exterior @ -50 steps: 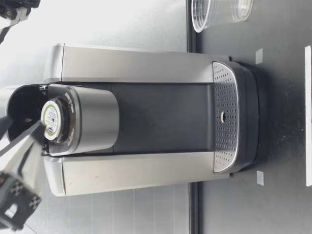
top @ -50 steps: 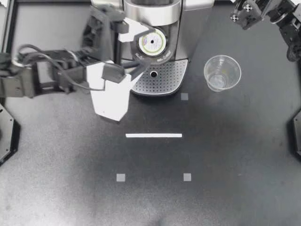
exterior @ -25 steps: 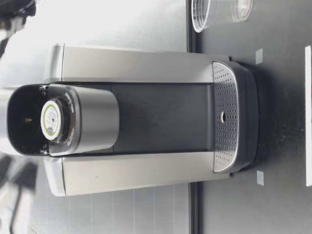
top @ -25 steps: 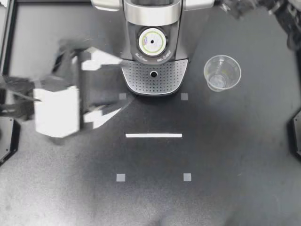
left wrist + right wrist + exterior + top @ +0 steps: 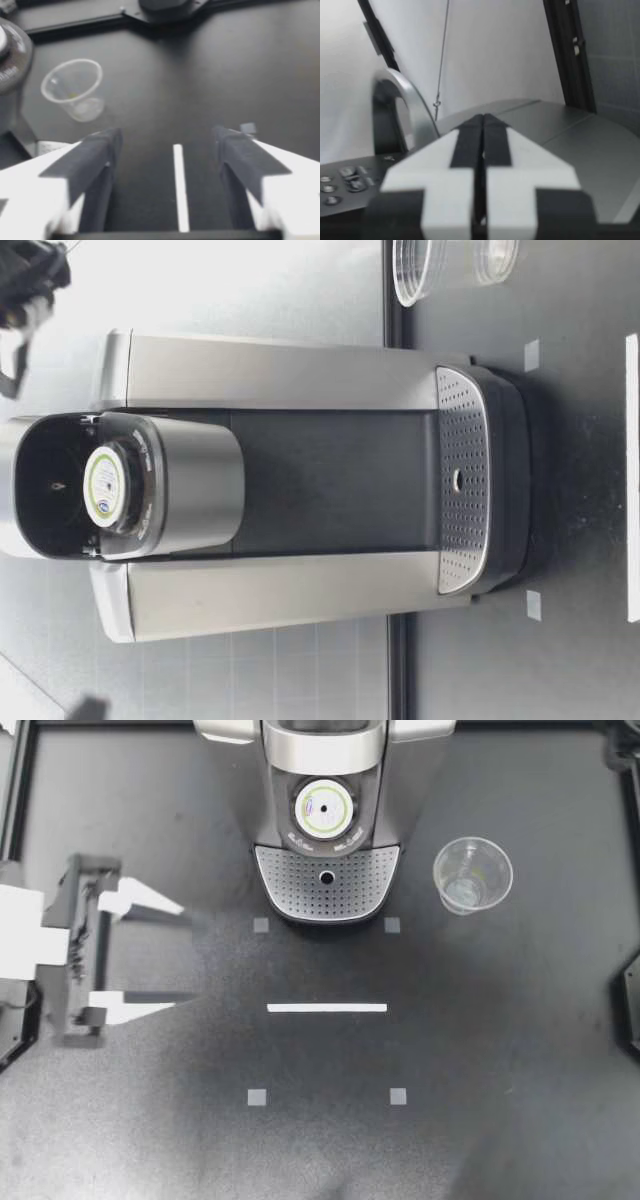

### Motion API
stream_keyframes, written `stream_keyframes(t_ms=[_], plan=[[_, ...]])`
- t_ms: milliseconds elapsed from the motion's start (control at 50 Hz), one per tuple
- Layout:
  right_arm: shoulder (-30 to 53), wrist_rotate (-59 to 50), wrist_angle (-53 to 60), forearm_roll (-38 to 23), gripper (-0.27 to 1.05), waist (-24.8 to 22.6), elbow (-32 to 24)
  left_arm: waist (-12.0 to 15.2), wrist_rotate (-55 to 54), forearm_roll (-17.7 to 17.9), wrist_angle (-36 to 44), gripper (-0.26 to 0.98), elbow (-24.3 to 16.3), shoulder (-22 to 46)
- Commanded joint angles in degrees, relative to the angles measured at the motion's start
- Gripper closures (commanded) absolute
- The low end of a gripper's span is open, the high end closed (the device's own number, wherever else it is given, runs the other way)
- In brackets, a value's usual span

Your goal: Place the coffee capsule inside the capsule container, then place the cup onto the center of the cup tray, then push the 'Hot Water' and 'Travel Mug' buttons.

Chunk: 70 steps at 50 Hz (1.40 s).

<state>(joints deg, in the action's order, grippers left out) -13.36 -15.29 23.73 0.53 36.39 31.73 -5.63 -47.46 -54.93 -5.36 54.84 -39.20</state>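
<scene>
The coffee capsule (image 5: pixel 323 808) sits in the open capsule container (image 5: pixel 345 832) at the top of the coffee machine, foil side up; the low view shows the capsule (image 5: pixel 103 486) there too. The clear plastic cup (image 5: pixel 472 873) stands upright on the table, right of the perforated cup tray (image 5: pixel 350 890). My left gripper (image 5: pixel 190 954) hovers open and empty at the table's left side, far from the machine. In the left wrist view the gripper (image 5: pixel 167 132) points across the table toward the cup (image 5: pixel 75 90). My right gripper (image 5: pixel 482 120) is shut and empty above the machine's top, near its buttons (image 5: pixel 340 180).
A white strip (image 5: pixel 327 1008) and small grey squares (image 5: pixel 257 1097) mark the dark table in front of the machine. The black table frame (image 5: pixel 15 780) runs along the left edge. A dark arm part (image 5: pixel 30 280) hangs above the machine.
My left gripper has pulled back from the capsule container to the table's left side, and its fingers stand a little closer together. The right arm has moved out of the top view's back right corner.
</scene>
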Motion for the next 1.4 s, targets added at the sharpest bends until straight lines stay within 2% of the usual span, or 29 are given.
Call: stream_keyframes(t_ms=[0,140,360,760,1380], plan=[[0.5,-0.2,0.3,-0.1,0.7,0.4,-2.5,0.0,-0.4,0.4,1.4,0.2,0.3,-1.0],[1.9,-0.2,0.4,-0.1,0.7,-0.4,-3.8,0.0,-0.4,1.6,2.0,0.25,1.1,-1.3],[3.6,-0.2,0.3,-0.4,0.7,-1.7,-5.1,0.0,-0.4,1.7,1.8,0.25,1.2,-1.3],[1.2,-0.1,0.3,-2.3,0.7,-4.7,-4.5,0.1,-0.4,1.7,1.7,0.25,1.3,-2.2],[-5.1,-0.4,0.7,-2.6,0.7,-11.8,4.0,0.4,-0.4,1.7,1.7,0.25,1.4,-2.7]])
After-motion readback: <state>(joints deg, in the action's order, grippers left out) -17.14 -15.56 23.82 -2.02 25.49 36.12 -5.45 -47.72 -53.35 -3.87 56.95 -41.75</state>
